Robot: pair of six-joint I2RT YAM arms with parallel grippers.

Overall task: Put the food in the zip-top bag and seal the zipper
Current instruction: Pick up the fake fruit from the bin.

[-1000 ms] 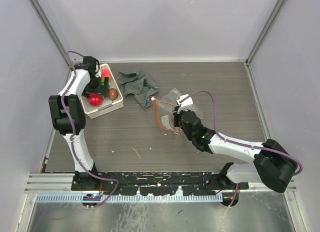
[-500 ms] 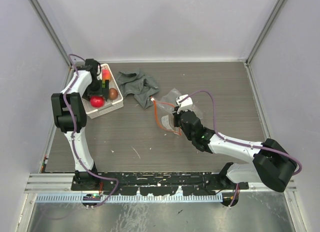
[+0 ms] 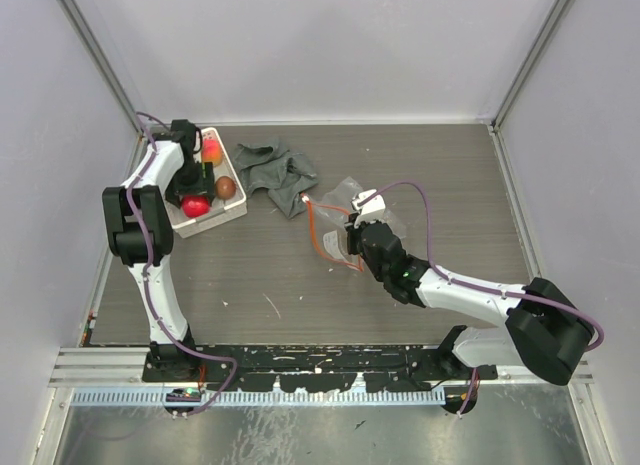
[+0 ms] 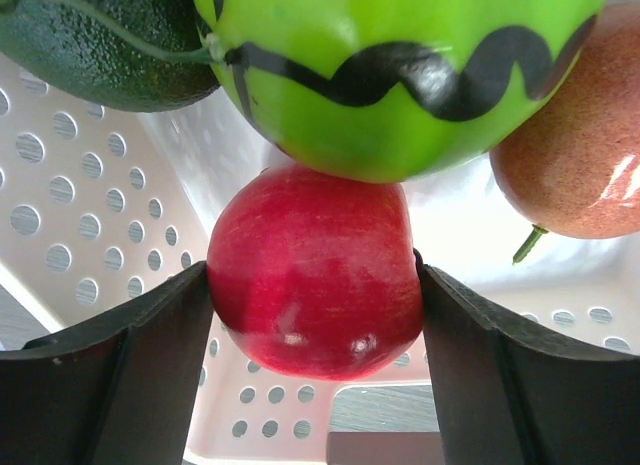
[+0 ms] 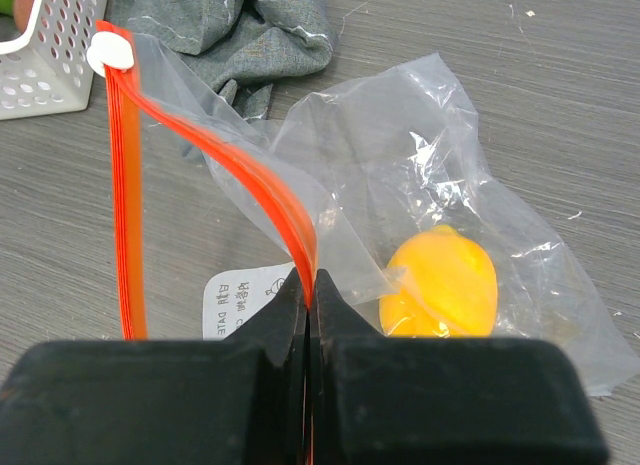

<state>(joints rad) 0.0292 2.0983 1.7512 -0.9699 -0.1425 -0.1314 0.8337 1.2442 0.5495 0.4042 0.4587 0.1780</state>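
Observation:
In the left wrist view a red fruit (image 4: 312, 255) sits between my left gripper's (image 4: 313, 290) two black fingers, which touch both of its sides inside the white basket (image 4: 80, 185). A bright green fruit (image 4: 400, 75), a dark green one (image 4: 100, 45) and a brown-pink one (image 4: 575, 155) crowd above it. From above, the left gripper (image 3: 193, 199) is down in the basket (image 3: 236, 213). The clear zip-top bag (image 5: 400, 155) lies on the table with a yellow fruit (image 5: 440, 285) inside. My right gripper (image 5: 309, 285) is shut on the bag's red-orange zipper (image 5: 230, 155), holding the mouth up.
A crumpled grey cloth (image 3: 275, 170) lies between the basket and the bag (image 3: 345, 217). The zipper's white slider (image 5: 110, 53) sits at the far end of the strip. The basket stands in the table's back left corner, near the left wall.
The left gripper has sunk a little deeper into the basket and its fingers have come together onto the red fruit. The right arm and the bag have not moved.

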